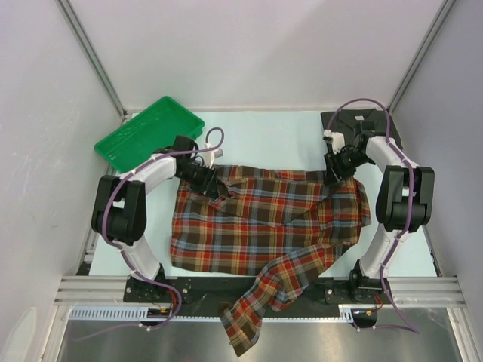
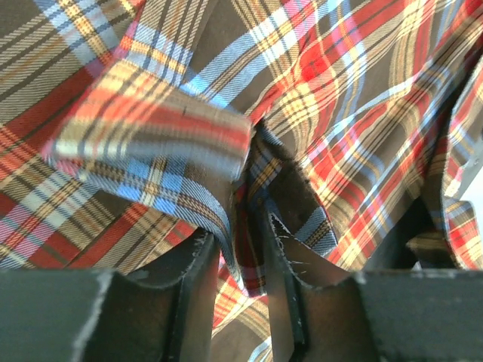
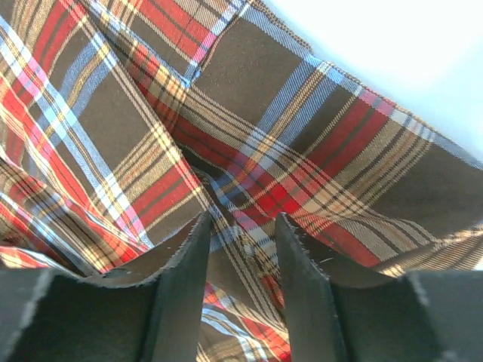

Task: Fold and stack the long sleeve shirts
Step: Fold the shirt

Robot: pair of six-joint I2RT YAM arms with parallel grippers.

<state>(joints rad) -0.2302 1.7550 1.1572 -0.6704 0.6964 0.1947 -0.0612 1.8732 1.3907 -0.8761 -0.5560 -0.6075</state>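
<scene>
Sleeve (image 1: 253,313) dangling off the near edge up top, plaid shirt (image 1: 264,219) spread in the middle, charcoal shirt (image 1: 355,121) back right, bare table (image 1: 287,136) behind. Left wrist: left gripper (image 2: 241,260) partly open around a plaid fold. Right wrist: right gripper (image 3: 241,256) narrow on cloth too. Looks like first fold; next needs both lifting evenly.

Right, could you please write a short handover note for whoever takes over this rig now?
Left gripper: partly open on the plaid shirt at its far left edge.
Right gripper: partly open on the same shirt's far right edge.
The plaid shirt lies spread, unfolded, on the table, with one sleeve hanging over the near edge.
The grey shirt is in the far right corner; I cannot tell whether it is folded.
The green tray is far left.
Done: nothing stacked.
Left: fold the plaid shirt, check the grey one, stack both.
</scene>
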